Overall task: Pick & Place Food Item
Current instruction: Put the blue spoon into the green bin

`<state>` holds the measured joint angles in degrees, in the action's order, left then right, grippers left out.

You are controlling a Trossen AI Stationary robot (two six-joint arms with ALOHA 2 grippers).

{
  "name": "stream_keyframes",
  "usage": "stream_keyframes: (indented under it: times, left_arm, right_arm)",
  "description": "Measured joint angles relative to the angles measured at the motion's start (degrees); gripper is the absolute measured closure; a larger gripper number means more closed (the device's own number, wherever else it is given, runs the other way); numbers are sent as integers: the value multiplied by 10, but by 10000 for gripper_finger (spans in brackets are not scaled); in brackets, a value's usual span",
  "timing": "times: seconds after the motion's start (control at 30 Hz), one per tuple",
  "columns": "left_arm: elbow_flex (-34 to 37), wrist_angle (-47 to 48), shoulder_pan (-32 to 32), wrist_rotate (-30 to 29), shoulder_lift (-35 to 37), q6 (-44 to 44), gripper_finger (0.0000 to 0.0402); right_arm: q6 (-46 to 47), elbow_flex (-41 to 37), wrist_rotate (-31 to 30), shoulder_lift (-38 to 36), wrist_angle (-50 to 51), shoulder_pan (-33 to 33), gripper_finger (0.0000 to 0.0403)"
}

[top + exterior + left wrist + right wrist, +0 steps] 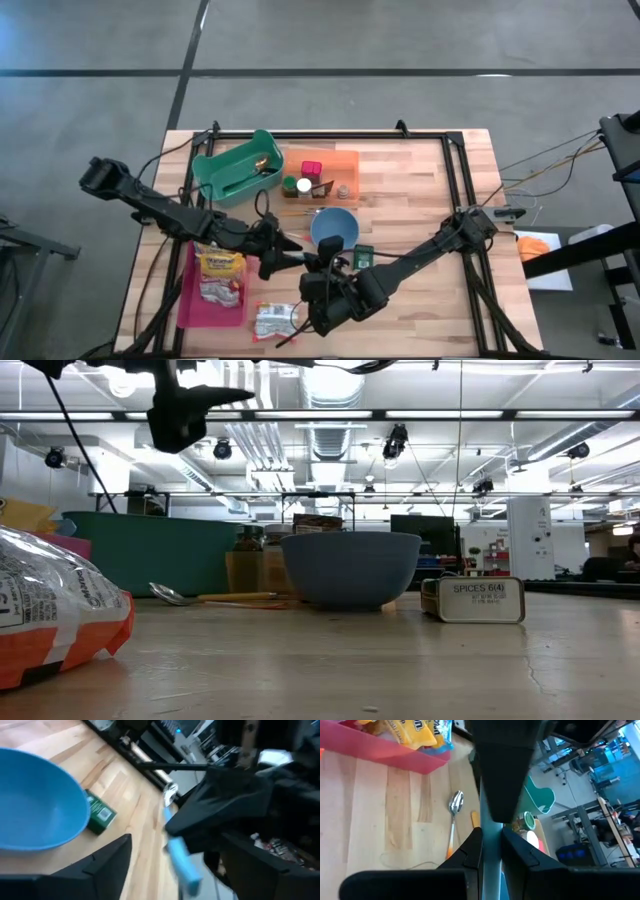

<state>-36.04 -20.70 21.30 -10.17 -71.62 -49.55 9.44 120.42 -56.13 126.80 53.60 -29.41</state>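
A wooden desk (420, 170) carries two dark arms that meet near its front centre. A green bin (235, 165) and an orange tray (335, 162) sit along the back, a pink tray (212, 300) holding a yellow snack bag (220, 264) at the left front. A blue bowl (335, 228) stands mid-desk, a small green tin (363, 256) just beside it. The right hand (490, 837) is clenched on a light-blue strip (182, 865), raised above the desk. The left hand (285, 252) hangs spread beside it, fingers released. A white-and-orange packet (273, 322) lies at the front edge. A spoon (454, 820) rests near the bowl.
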Motion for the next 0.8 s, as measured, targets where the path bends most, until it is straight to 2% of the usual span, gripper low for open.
stream_keyframes:
  times: [0.2,0.5,0.8]
  left_arm:
    - [0,-17,0,-4,-1,15,155]
    - [0,-22,0,-4,-2,17,211]
    - [0,-22,0,-4,-2,17,236]
  right_arm:
    - [0,0,2,0,-2,0,368]
    - [0,0,4,0,-2,1,368]
    - [-1,2,-9,0,-4,2,368]
